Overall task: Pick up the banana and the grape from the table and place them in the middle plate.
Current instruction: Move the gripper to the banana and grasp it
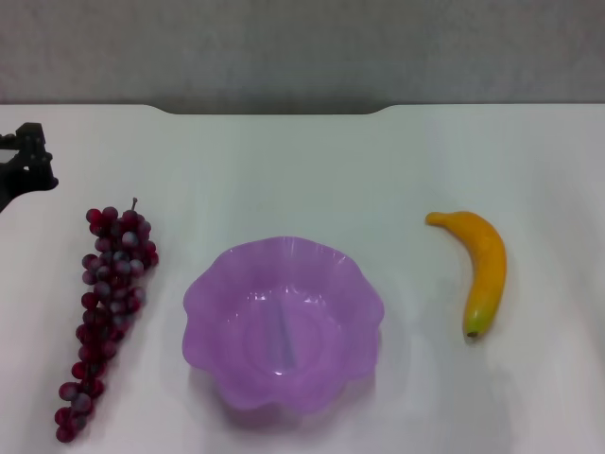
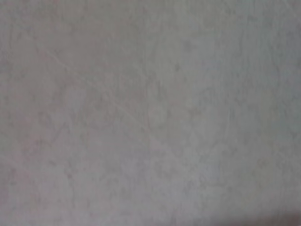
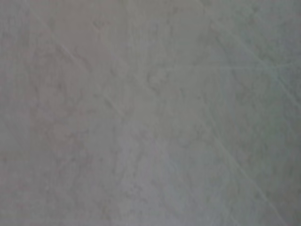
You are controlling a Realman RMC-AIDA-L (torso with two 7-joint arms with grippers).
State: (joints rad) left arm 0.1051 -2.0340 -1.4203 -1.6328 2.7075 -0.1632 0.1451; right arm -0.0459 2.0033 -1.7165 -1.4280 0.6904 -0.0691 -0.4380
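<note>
In the head view the purple scalloped middle plate (image 1: 284,322) stands empty at the table's centre front. The grape bunch (image 1: 106,303) lies to its left, stem toward the far side. The yellow-orange banana (image 1: 480,265) lies to its right, greenish tip toward the front. My left gripper (image 1: 26,163) shows as a black part at the far left edge, beyond the grape bunch and apart from it. My right gripper is out of view. Both wrist views show only bare grey wall.
The white table (image 1: 302,170) has a notched far edge, with a grey wall behind it.
</note>
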